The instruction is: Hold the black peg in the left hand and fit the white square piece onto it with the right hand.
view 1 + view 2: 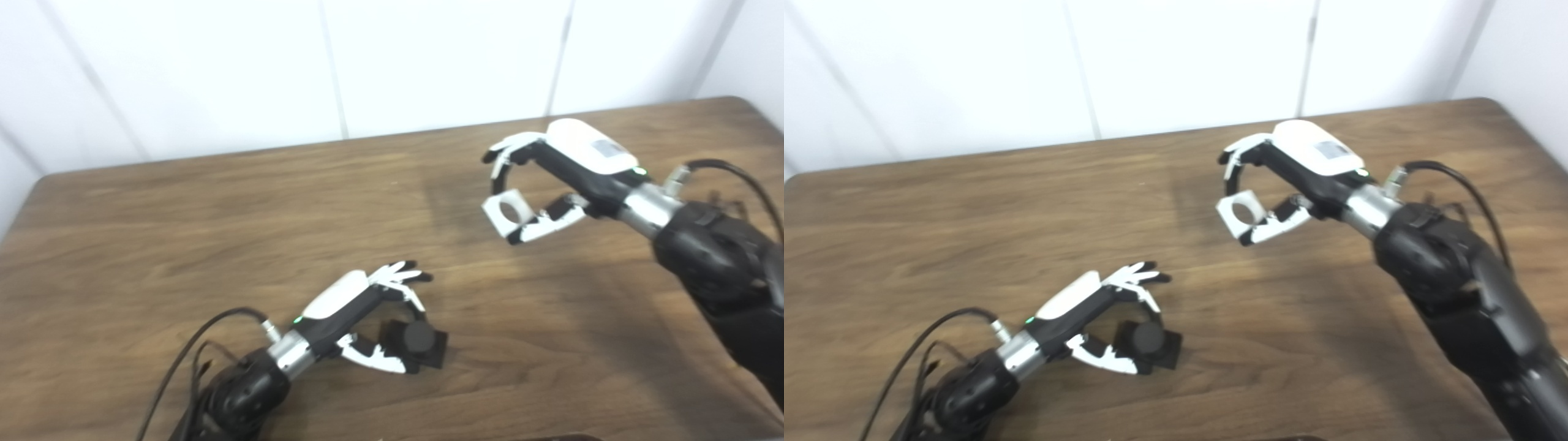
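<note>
Two hands: each holds one part, well apart above the brown wood-grain table (pixel 184 245).
Left hand (pixel 367 312): fingers and thumb pinch the matte black peg on its square base (pixel 416 343) — low, near the tabletop, round stub presented for mating.
Right hand (pixel 551 177): raised, fingertips clamp the white square plastic piece (pixel 507 213) — its round bore unobstructed.

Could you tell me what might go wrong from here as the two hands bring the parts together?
1. The right robot hand pinches the white square piece only at its fingertips, so it could twist or drop.
2. The left robot hand wraps loosely around the black peg, low near the table; the peg may tilt.
3. The parts are far apart, and the hole must line up with the peg.
</note>
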Action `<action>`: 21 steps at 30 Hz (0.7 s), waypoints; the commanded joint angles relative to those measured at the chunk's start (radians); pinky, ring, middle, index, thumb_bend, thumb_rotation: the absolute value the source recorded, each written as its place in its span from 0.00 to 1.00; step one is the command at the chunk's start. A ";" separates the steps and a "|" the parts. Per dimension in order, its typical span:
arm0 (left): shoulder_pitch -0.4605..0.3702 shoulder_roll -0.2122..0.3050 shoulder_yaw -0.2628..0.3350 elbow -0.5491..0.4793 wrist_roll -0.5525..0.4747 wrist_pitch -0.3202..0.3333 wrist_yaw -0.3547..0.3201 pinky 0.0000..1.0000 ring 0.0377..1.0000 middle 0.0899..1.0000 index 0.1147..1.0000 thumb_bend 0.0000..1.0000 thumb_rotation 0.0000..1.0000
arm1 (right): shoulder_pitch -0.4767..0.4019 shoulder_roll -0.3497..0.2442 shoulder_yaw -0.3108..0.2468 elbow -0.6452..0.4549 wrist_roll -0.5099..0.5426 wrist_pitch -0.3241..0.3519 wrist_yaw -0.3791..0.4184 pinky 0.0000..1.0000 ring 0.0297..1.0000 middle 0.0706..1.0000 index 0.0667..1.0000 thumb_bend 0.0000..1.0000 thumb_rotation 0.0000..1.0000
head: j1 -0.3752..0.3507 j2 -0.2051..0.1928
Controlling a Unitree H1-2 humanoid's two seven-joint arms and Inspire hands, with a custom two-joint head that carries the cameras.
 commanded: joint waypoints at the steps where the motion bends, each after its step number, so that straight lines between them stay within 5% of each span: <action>1: -0.017 -0.007 -0.014 0.024 0.060 0.048 -0.001 0.99 1.00 0.91 0.42 0.52 0.07 | -0.023 -0.012 -0.026 -0.045 0.040 -0.030 0.010 0.73 0.82 0.75 0.44 0.52 0.14 | 0.028 0.006; 7: -0.022 -0.024 -0.023 0.025 0.077 0.066 0.010 0.99 0.99 0.91 0.42 0.52 0.07 | -0.024 -0.009 -0.022 -0.100 0.074 -0.040 0.052 0.71 0.82 0.75 0.44 0.52 0.13 | 0.052 0.017; 21: -0.022 -0.033 -0.026 0.026 0.084 0.087 0.014 1.00 1.00 0.91 0.42 0.52 0.07 | 0.004 0.020 0.020 -0.246 0.152 0.002 0.173 0.83 0.82 0.74 0.44 0.52 0.13 | 0.055 0.021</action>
